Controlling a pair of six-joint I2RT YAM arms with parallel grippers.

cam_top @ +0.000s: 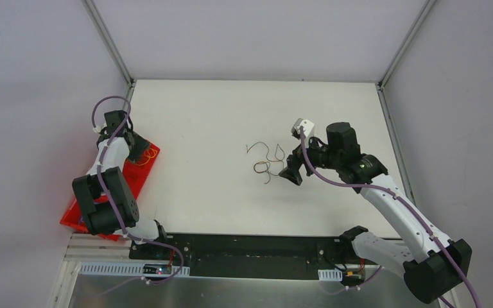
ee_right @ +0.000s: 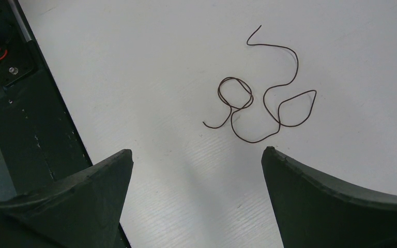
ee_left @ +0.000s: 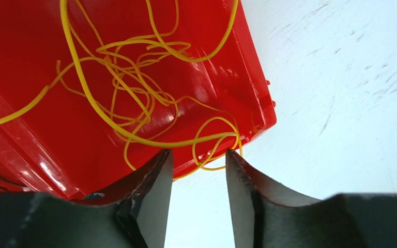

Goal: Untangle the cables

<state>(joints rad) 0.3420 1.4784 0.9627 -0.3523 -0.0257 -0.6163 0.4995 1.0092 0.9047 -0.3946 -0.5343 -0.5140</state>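
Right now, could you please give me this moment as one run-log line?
left gripper open at bin rim | yellow cable tangled in bin | right gripper open above dark cable | dark cable loose on table

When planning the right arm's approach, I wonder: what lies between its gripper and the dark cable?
Only bare table lies between the right gripper and the dark cable, as the right wrist view shows.

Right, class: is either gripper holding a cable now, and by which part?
Neither. The right gripper is open above the dark cable; the left gripper is open beside the yellow cable in the red bin.
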